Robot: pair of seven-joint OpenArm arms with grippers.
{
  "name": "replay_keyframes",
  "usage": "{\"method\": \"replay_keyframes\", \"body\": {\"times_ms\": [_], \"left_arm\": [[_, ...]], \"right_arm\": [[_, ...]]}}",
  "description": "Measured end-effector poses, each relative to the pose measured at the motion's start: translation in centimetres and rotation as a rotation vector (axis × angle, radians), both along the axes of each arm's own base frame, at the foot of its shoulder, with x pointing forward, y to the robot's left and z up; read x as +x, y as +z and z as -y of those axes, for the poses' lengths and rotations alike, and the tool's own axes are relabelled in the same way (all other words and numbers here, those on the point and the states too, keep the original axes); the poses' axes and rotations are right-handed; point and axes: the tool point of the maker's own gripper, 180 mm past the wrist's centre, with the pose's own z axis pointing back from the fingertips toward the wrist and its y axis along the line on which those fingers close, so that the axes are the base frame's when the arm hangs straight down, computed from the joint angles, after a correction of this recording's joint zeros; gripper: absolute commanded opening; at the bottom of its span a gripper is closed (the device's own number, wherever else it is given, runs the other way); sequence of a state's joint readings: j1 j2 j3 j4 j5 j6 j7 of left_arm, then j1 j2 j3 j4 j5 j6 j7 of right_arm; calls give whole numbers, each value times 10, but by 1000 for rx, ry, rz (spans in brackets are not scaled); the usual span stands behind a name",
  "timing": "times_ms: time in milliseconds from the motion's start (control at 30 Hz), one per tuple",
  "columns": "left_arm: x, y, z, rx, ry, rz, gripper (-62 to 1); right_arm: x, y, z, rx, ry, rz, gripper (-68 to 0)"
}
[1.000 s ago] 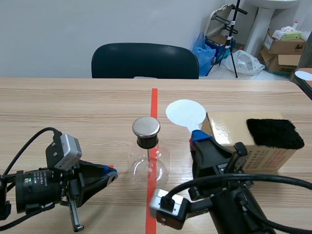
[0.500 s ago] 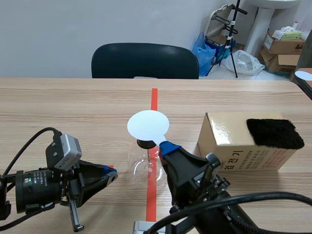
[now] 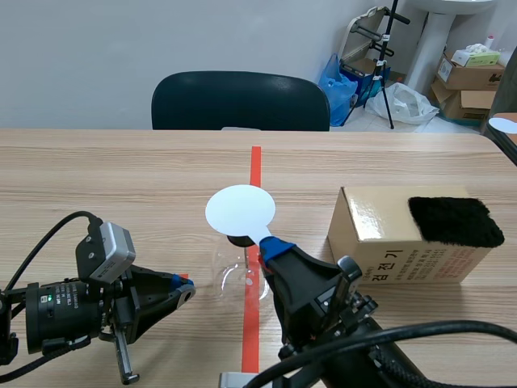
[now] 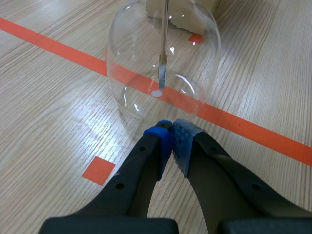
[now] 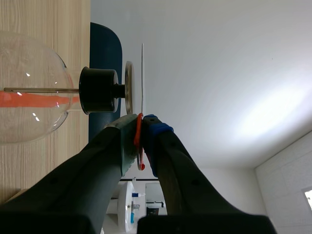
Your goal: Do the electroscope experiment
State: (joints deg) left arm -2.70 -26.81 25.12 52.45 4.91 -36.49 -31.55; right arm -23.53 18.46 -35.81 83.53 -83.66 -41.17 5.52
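The electroscope is a clear glass flask with a black stopper and a metal top plate, standing on the red tape line. My right gripper is shut on the handle of a white disc, which hovers just over the top plate and hides it. In the right wrist view the disc shows edge-on, close beside the metal plate above the stopper. My left gripper rests low on the table, shut on nothing. In its wrist view the flask stands just ahead of its fingertips.
A cardboard box stands to the right of the flask with a black fuzzy pad on top. A dark chair is behind the table's far edge. Boxes and bags lie on the floor at the back right.
My right arm carried the white disc left from beside the box to over the flask's top plate, then nudged it slightly further left. The left arm has not moved.
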Motion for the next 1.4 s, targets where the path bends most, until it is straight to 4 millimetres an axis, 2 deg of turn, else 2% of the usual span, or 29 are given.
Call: {"method": "replay_keyframes", "body": {"times_ms": [733, 900, 1200, 1400], "left_arm": [[0, 0, 0, 0, 0, 0, -592], [0, 0, 0, 0, 0, 0, -592], [0, 0, 0, 0, 0, 0, -592], [0, 0, 0, 0, 0, 0, -592]], "right_arm": [[2, 0, 3, 2, -18, 0, -665], [11, 1, 16, 11, -108, 0, -665], [31, 3, 56, 36, -352, -1, -665], [37, 4, 78, 50, -479, -1, -665]]}}
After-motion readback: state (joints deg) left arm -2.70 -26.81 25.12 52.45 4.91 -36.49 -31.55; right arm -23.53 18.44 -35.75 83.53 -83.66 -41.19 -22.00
